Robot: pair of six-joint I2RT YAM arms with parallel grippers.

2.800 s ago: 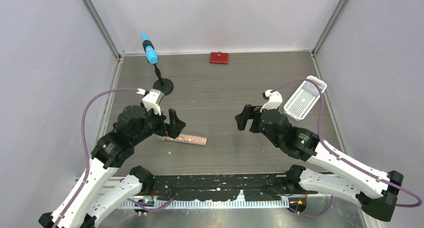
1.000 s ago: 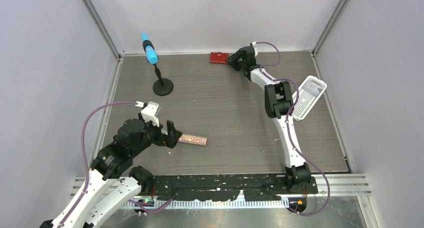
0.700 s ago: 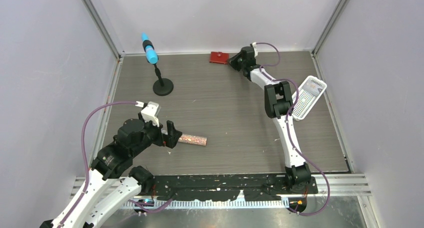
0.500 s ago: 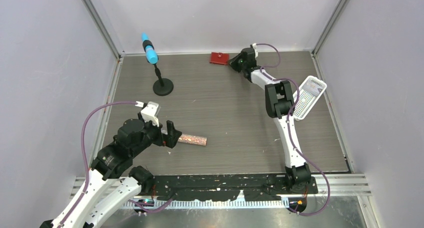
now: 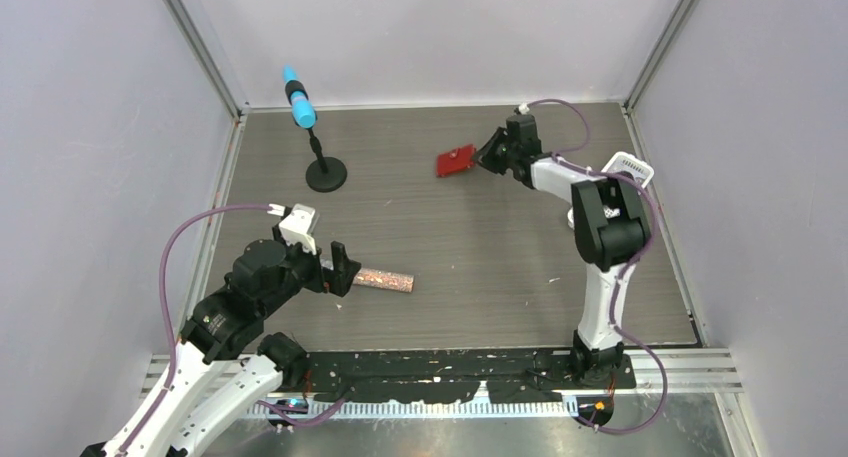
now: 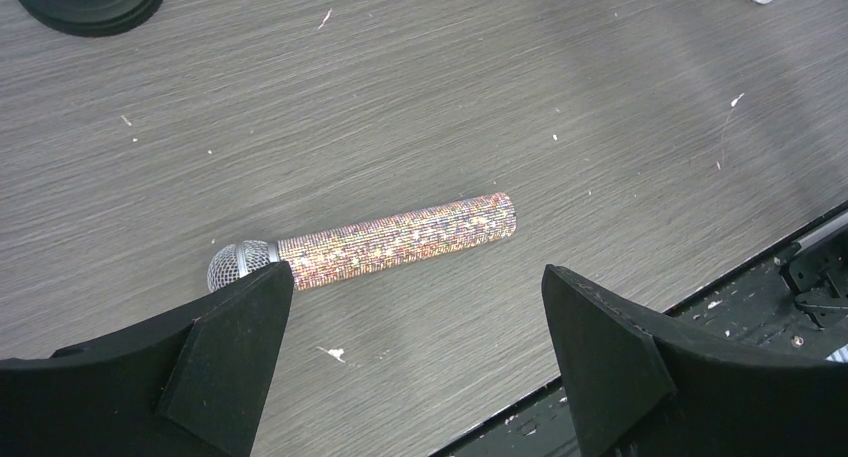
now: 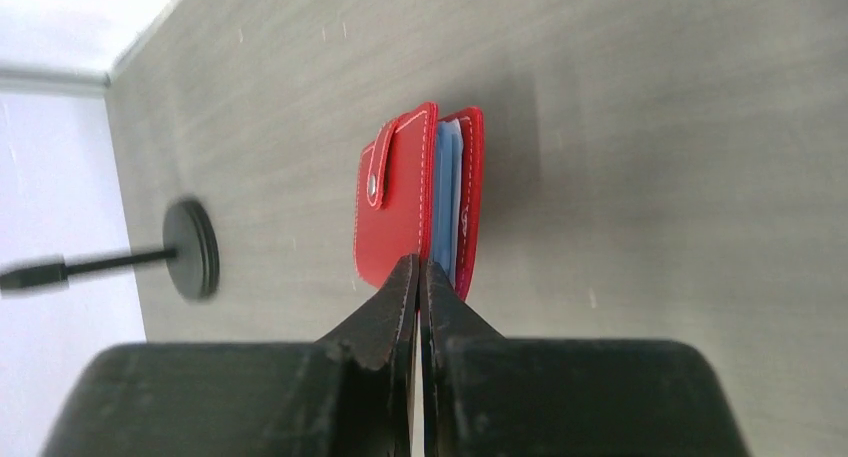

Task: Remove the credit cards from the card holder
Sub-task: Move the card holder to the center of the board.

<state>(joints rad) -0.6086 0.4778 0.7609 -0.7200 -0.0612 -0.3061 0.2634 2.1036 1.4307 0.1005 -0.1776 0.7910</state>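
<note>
The right pincer point(image 5: 482, 158) is pinching the near edge of the card holder point(image 5: 455, 161), which is showing at its 9 o'clock in the top view, toward 12 o'clock on the table point(image 5: 450, 277). The holder is gaping slightly, showing light blue pockets point(image 7: 447, 202); no credit card is showing clearly. It is probably handling light, floppy and slick, so gripping both covers near the spine is looking steadier. The left pincer point(image 6: 415, 287) is hanging spread over a glittery microphone point(image 6: 400, 239).

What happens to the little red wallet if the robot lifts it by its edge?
Probably it gapes: the card holder is a folded book, already slightly parted, showing blue pockets. It looks light, since the right gripper pinches just one edge. The smooth cover might slip from that narrow pinch.
</note>
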